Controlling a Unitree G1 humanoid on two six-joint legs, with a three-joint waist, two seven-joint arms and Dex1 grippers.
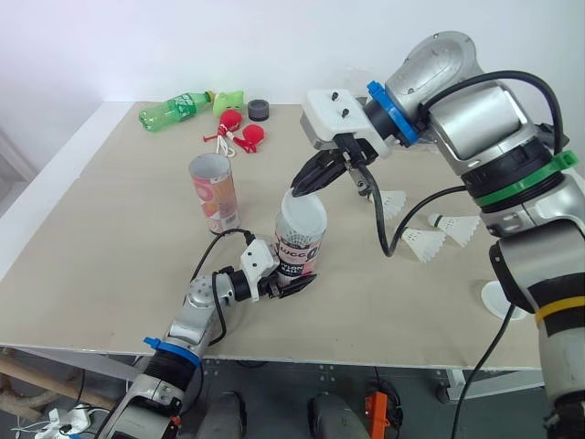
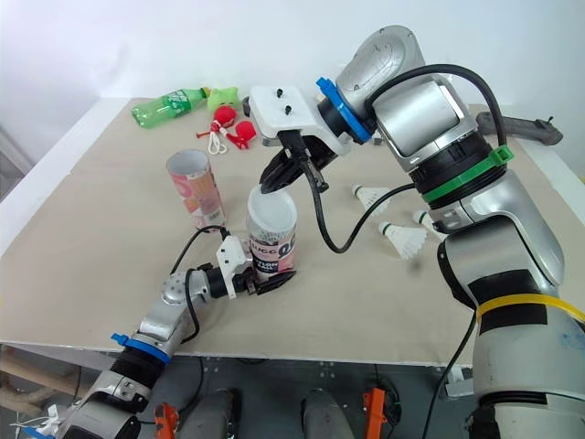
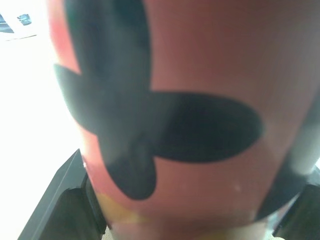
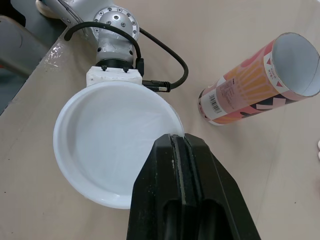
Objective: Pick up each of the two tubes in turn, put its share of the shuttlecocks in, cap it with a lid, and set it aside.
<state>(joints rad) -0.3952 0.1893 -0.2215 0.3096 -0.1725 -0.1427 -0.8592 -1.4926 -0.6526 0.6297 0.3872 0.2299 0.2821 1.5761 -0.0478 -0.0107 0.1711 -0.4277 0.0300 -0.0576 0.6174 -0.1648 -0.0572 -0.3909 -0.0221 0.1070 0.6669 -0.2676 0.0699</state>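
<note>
Capping step: left gripper point(image 1: 289, 284) clamps tube point(image 1: 300, 251), right gripper point(image 1: 301, 188) pinches lid point(image 1: 304, 214) over its mouth; next you press it down square

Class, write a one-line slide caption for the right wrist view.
Right gripper pinches the white lid by its rim; a second, open tube stands nearby.

A beige bench point(image 1: 110, 274) with a pale rim spreads beneath the left gripper point(image 1: 294, 283) and right gripper point(image 1: 301, 189). Beyond the right gripper rises a plain white wall point(image 1: 183, 46). Nearer than the left gripper, below the bench's front edge, lies grey floor point(image 1: 428, 413).
</note>
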